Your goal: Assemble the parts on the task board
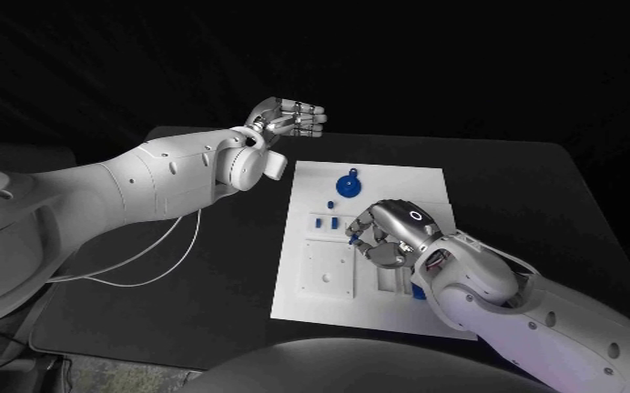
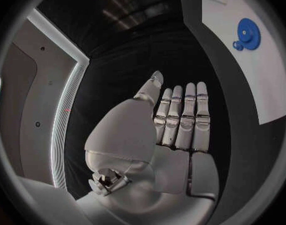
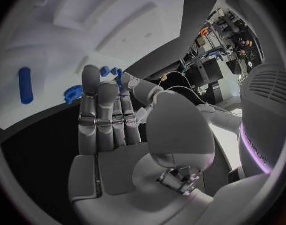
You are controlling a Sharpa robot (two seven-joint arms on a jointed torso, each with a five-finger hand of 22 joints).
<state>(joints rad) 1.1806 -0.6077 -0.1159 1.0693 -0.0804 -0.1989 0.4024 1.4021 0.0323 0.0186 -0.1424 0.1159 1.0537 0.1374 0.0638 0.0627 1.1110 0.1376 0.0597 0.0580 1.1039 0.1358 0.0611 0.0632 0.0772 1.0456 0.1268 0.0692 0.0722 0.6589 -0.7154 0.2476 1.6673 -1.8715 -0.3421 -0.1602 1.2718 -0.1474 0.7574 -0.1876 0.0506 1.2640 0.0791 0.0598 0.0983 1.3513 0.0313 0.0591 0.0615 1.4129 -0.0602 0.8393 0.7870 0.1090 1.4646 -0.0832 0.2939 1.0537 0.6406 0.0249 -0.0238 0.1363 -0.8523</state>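
The board [image 1: 321, 275] lies mid-desk [image 1: 525, 193]. A blue gear [image 1: 348, 184] rests at its far end, small blue parts [image 1: 331, 221] near its middle; assembly looks barely begun. The right hand [image 1: 388, 229] hovers over the middle, fingers curled, holding a small blue part. The left hand [image 1: 289, 118] hangs beyond the far edge, empty, fingers together.

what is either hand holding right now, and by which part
Left hand holds nothing. Right hand is over the task board; it holds a small blue part.
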